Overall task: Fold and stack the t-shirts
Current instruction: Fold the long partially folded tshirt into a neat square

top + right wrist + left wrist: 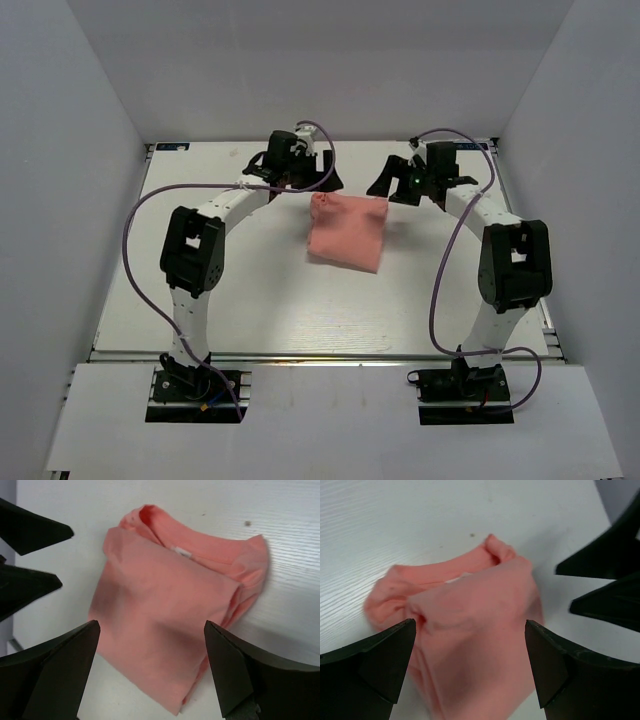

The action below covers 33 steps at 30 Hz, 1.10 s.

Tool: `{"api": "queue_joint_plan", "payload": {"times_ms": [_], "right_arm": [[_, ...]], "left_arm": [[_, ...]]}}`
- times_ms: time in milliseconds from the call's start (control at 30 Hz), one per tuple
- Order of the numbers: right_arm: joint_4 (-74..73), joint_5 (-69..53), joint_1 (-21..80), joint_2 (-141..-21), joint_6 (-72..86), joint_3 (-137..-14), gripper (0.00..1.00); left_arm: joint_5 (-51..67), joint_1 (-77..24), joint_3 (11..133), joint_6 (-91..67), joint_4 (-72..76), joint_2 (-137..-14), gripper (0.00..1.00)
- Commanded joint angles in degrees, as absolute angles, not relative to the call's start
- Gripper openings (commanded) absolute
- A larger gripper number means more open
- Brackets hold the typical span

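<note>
The white table (200,300) carries the salmon-pink t-shirt (346,235) toward its far middle, folded into a small, slightly skewed packet. It looks light, limp and thin, so it will likely sag open unless pinched through all layers at a folded edge. The left gripper (470,623) and right gripper (151,623) hover over its far corners, fingers spread wide and empty, near the small white neck label (180,551).

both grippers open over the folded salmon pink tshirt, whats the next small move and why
Probably lower both to the shirt's far edge, then close them on it. The left gripper and right gripper stand open and hold nothing, and the salmon-pink soft fabric t-shirt lies folded into a compact shape on the white table, so it still has to be gripped.
</note>
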State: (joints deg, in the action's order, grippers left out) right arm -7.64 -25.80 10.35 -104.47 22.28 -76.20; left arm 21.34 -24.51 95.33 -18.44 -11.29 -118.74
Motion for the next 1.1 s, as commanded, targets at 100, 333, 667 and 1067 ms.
{"api": "queue_joint_plan", "payload": {"times_ms": [100,333,667,1067], "right_arm": [[1.56,-36.64,10.55,-106.42,27.33,-75.41,0.9],[10.0,-42.01,9.58,-116.52,34.88,-76.99,0.9],[16.44,-40.7,8.96,-126.03,37.44,-75.24,0.9],[8.44,-36.31,9.23,-111.81,27.61,-75.51,0.9]], "left_arm": [[31.37,-26.63,100.01,-17.93,-6.59,-121.98,1.0],[29.97,-26.1,103.71,-17.93,-8.36,-130.07,1.0],[29.37,-24.96,99.67,-19.95,-7.82,-136.67,1.0],[23.12,-24.96,102.74,-15.21,-11.95,-125.89,1.0]]}}
